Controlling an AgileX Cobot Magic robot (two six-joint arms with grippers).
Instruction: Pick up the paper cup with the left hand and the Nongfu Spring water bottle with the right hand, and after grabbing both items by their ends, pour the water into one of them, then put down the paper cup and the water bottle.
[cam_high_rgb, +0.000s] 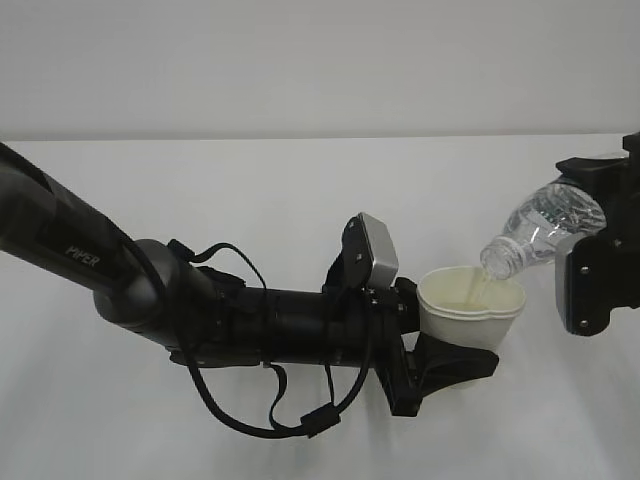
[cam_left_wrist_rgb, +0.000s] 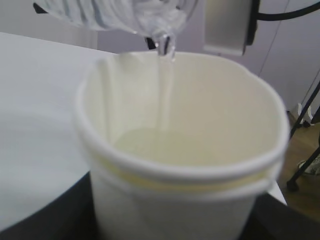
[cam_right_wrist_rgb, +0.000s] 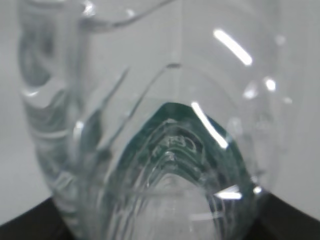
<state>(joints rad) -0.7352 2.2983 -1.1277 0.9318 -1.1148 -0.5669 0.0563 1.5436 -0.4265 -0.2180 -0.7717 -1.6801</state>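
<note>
My left gripper (cam_high_rgb: 445, 345) is shut on the white paper cup (cam_high_rgb: 470, 305), held upright above the table; the rim is squeezed out of round. In the left wrist view the cup (cam_left_wrist_rgb: 175, 200) fills the frame between the dark fingers (cam_left_wrist_rgb: 40, 220). My right gripper (cam_high_rgb: 590, 270) is shut on the base end of the clear Nongfu Spring water bottle (cam_high_rgb: 545, 225). The bottle is tilted with its mouth down over the cup's rim. A thin stream of water (cam_left_wrist_rgb: 165, 85) falls into the cup and pools at its bottom. The bottle (cam_right_wrist_rgb: 165, 150) fills the right wrist view.
The white table (cam_high_rgb: 300, 200) spreads below both arms, with a pale wall behind. The long left arm (cam_high_rgb: 150, 290) and its cable loops lie low across the left half. Past the table's right edge stand black legs (cam_left_wrist_rgb: 305, 150) on a brown floor.
</note>
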